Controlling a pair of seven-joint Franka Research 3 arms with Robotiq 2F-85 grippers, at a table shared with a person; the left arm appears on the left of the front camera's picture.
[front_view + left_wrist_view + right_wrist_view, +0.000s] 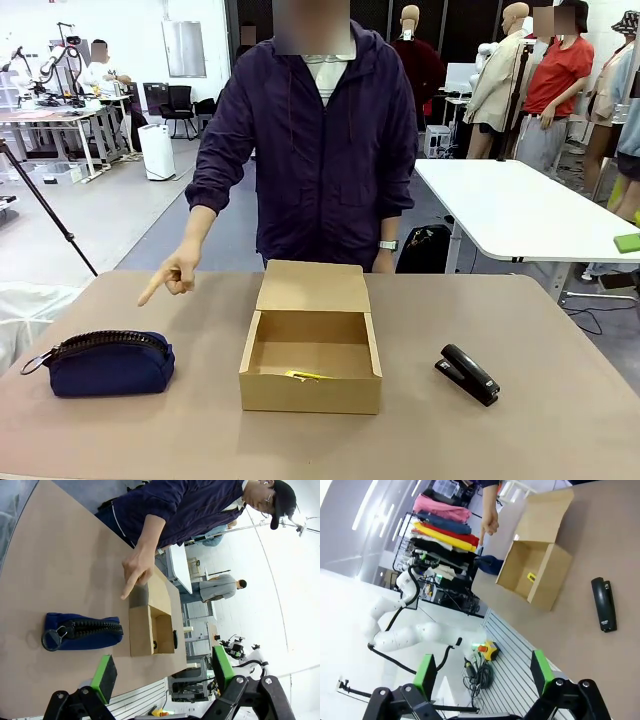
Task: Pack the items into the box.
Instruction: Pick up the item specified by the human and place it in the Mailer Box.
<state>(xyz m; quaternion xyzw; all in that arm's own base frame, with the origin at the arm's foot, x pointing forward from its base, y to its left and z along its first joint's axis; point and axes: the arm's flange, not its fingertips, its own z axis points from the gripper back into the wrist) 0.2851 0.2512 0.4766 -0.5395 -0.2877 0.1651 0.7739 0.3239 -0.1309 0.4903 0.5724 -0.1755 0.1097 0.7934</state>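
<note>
The navy pouch [108, 362] lies at the table's left, zipper up, its ring pull pointing left. An open tan box [312, 350] stands in the middle with its flap lid leaning back, and a slim yellow object [305, 376] rests inside against the front wall. The person's hand [170, 277] points down toward the pouch. In the left wrist view my left gripper [162, 672] is open, high up but not over the pouch [82, 631] or the box [150, 630]. My right gripper [482, 672] is open too, high up and far to the right of the box [537, 572] and the yellow object [531, 577].
A black stapler [468, 374] lies to the right of the box, also seen as the stapler [604, 604] in the right wrist view. The brown table [520, 320] has bare room around all three things. The person stands at the far edge.
</note>
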